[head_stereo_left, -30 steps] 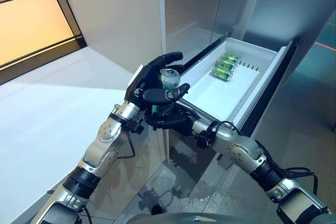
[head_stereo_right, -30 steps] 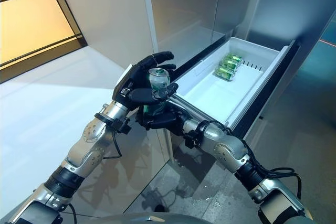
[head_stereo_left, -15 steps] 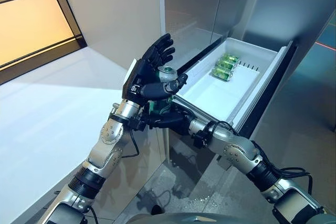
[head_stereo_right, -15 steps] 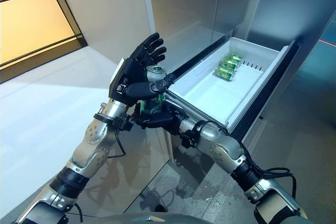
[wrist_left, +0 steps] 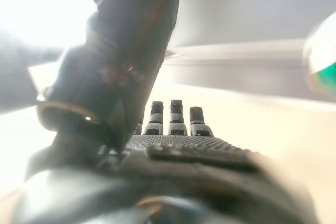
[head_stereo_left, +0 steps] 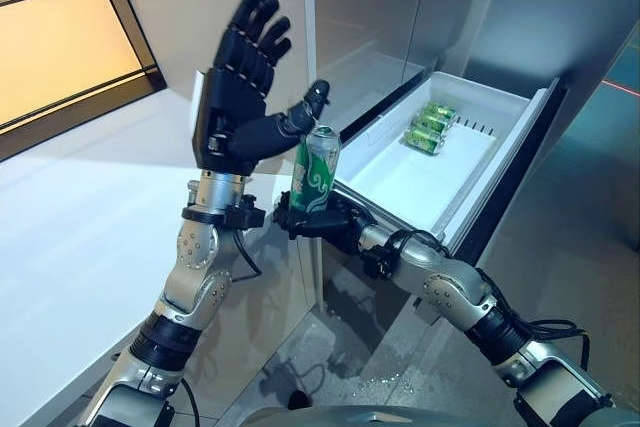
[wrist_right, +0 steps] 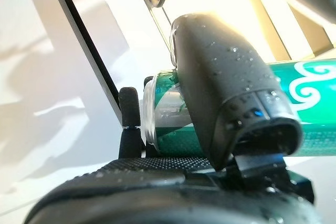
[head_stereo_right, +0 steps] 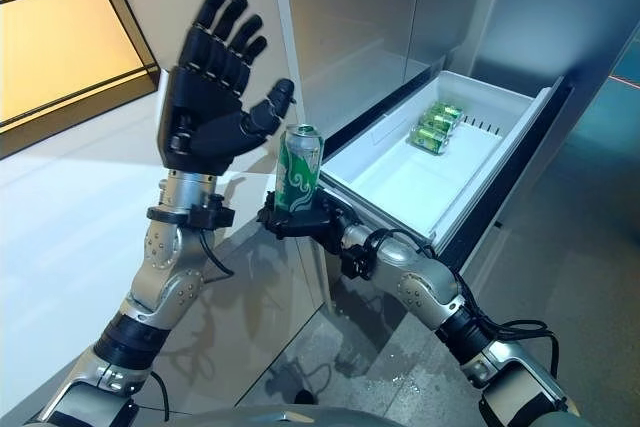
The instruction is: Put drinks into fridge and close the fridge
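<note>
My right hand point(head_stereo_left: 318, 221) is shut on the lower part of a green can point(head_stereo_left: 315, 171) and holds it upright just left of the open fridge drawer point(head_stereo_left: 505, 162). The right wrist view shows the thumb point(wrist_right: 226, 87) curled over the green can point(wrist_right: 315, 108). My left hand point(head_stereo_left: 238, 97) is open with fingers spread, raised above and left of the can, clear of it; it also shows in the left wrist view point(wrist_left: 178, 148). Green cans point(head_stereo_left: 429, 127) lie at the drawer's far end.
The white drawer stands pulled out from the grey fridge front point(head_stereo_left: 400, 7). A white counter point(head_stereo_left: 90, 197) spreads to the left below an orange-lit window point(head_stereo_left: 60, 37). Grey floor point(head_stereo_left: 580, 237) lies to the right.
My left hand has let go of the can, opened and risen up and to the left. The can now stands upright in my right hand alone.
</note>
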Tool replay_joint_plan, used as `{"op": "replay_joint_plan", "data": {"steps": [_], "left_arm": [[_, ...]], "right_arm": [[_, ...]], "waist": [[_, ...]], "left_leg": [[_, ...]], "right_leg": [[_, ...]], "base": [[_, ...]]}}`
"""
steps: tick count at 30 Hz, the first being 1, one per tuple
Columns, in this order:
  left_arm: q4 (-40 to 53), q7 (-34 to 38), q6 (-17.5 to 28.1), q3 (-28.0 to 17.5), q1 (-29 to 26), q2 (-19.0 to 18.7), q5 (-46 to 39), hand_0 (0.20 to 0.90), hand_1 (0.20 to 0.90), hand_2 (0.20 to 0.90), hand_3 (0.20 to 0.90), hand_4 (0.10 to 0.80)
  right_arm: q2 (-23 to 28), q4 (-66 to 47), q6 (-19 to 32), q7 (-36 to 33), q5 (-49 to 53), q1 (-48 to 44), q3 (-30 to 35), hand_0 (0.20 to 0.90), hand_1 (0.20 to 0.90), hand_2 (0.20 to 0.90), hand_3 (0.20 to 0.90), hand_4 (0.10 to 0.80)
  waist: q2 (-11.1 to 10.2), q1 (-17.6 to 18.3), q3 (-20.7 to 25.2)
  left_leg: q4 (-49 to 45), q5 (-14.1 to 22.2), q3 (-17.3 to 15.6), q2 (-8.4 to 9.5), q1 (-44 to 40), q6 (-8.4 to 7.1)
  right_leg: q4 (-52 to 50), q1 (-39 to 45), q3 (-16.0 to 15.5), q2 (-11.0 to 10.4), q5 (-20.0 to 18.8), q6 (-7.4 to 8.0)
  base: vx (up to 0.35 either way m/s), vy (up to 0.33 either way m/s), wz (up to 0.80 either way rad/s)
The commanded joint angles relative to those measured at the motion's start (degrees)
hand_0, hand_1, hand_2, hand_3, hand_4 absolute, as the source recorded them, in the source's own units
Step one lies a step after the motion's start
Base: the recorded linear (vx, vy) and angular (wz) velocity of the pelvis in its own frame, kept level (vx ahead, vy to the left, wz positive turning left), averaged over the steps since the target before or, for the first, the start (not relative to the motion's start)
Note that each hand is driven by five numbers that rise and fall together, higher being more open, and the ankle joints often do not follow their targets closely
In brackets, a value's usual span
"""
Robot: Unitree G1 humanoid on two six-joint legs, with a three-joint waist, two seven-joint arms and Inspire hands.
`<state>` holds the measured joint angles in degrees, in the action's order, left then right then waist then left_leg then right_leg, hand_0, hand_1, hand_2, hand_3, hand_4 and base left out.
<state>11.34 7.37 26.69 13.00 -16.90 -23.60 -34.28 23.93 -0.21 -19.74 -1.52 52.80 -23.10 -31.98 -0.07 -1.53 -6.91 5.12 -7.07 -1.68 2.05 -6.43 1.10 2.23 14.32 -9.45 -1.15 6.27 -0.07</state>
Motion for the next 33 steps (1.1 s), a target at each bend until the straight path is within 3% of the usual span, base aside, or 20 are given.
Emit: {"op": "replay_joint_plan", "data": {"steps": [1, 6, 10, 12, 13, 16, 20, 25, 33], "left_arm": [[2.2, -0.1, 6.0, -2.7, -7.4, -1.3, 0.5, 0.9, 0.9, 0.9, 0.9, 0.8], [3.5, -2.2, 5.3, -4.3, -7.3, -2.2, -1.2, 0.9, 0.9, 0.9, 0.9, 0.8], [4.1, -5.7, 1.3, -4.5, -6.4, -2.5, -3.3, 0.9, 0.9, 0.9, 0.9, 0.8], [3.9, -9.2, -3.4, -4.2, -5.2, -2.6, -6.1, 0.9, 0.9, 0.9, 0.9, 0.8], [3.9, -9.3, -3.4, -4.2, -5.2, -2.6, -6.2, 0.9, 0.9, 0.9, 0.9, 0.8], [3.7, -16.5, -10.7, -2.9, -2.7, -1.5, -11.8, 0.9, 0.9, 0.9, 0.9, 0.8], [3.1, -27.6, -19.8, -1.0, 3.1, 0.6, -17.2, 0.9, 0.9, 0.9, 0.9, 0.8], [0.9, -35.6, -29.5, 2.6, 8.8, 1.4, -21.2, 0.9, 0.9, 0.9, 0.9, 0.8], [-4.3, -40.3, -36.7, 11.5, 16.9, -3.8, -17.9, 0.9, 0.9, 0.9, 0.9, 0.8]], "right_arm": [[-4.5, -10.2, 8.8, -1.1, 1.8, -12.6, 11.4, 0.3, 0.3, 0.3, 0.2, 0.1], [-2.2, -9.8, 9.6, -4.7, 1.4, -13.8, 14.8, 0.3, 0.3, 0.3, 0.2, 0.1], [-0.2, -8.0, 12.5, -7.3, -4.0, -14.4, 17.6, 0.3, 0.3, 0.3, 0.2, 0.1], [1.7, -7.0, 14.9, -8.7, -12.0, -15.0, 19.4, 0.3, 0.3, 0.3, 0.2, 0.1], [1.6, -7.0, 14.9, -8.7, -12.1, -15.0, 19.4, 0.3, 0.3, 0.3, 0.2, 0.1], [5.4, -5.9, 15.4, -10.2, -18.0, -16.4, 21.9, 0.3, 0.3, 0.3, 0.2, 0.1], [11.5, -2.6, 15.0, -10.9, -16.6, -17.0, 25.3, 0.3, 0.3, 0.3, 0.2, 0.1], [16.7, 4.9, 14.7, -12.1, -14.6, -18.4, 26.4, 0.3, 0.3, 0.3, 0.2, 0.1], [24.8, 25.7, 16.9, -8.9, -15.3, -24.5, 24.3, 0.3, 0.3, 0.3, 0.2, 0.1]], "waist": [[-1.3, 0.0, 3.9], [-1.5, 0.0, 4.0], [-1.6, -0.1, 4.0], [-1.6, -0.2, 3.9], [-1.6, -0.2, 3.9], [-1.7, -0.4, 3.5], [-1.6, -1.0, 2.7], [-1.5, -2.5, 1.6], [-0.9, -5.1, -0.4]], "left_leg": [[-0.6, 9.5, -0.4, 1.02, -5.1, 1.07], [-0.7, 9.3, -0.3, 1.04, -4.8, 1.06], [-0.7, 9.4, -0.2, 1.04, -4.8, 1.11], [-0.7, 9.5, -0.1, 1.06, -4.7, 1.16], [-0.7, 9.5, -0.2, 1.06, -4.7, 1.16], [-0.7, 9.6, 0.0, 1.08, -4.7, 1.29], [-0.7, 9.6, 0.5, 1.11, -4.6, 1.27], [-0.7, 9.9, 1.2, 1.13, -4.6, 1.07], [-1.9, 9.6, 1.8, 1.37, -3.5, 0.88]], "right_leg": [[0.0, -3.8, 0.3, 0.4, -3.5, 1.33], [-0.2, -4.1, 0.3, 0.5, -3.8, 1.27], [-0.3, -4.2, 0.4, 0.5, -3.8, 1.3], [-0.4, -4.2, 0.4, 0.5, -3.8, 1.35], [-0.4, -4.2, 0.4, 0.5, -3.8, 1.35], [-0.7, -4.3, 0.3, 0.6, -3.7, 1.36], [-1.1, -4.5, -0.3, 0.4, -3.6, 1.41], [-1.6, -4.2, -1.6, 0.1, -3.2, 1.58], [-2.4, -4.6, -4.5, -0.8, -3.2, 1.97]], "base": [[0.017, -0.01, 0.06], [0.001, -0.003, 0.02], [0.008, 0.002, 0.0], [0.0, 0.0, 0.0], [0.0, 0.0, 0.0], [0.0, 0.0, 0.0], [0.004, 0.002, 0.01], [0.037, 0.001, 0.08], [0.033, 0.003, 0.18]]}}
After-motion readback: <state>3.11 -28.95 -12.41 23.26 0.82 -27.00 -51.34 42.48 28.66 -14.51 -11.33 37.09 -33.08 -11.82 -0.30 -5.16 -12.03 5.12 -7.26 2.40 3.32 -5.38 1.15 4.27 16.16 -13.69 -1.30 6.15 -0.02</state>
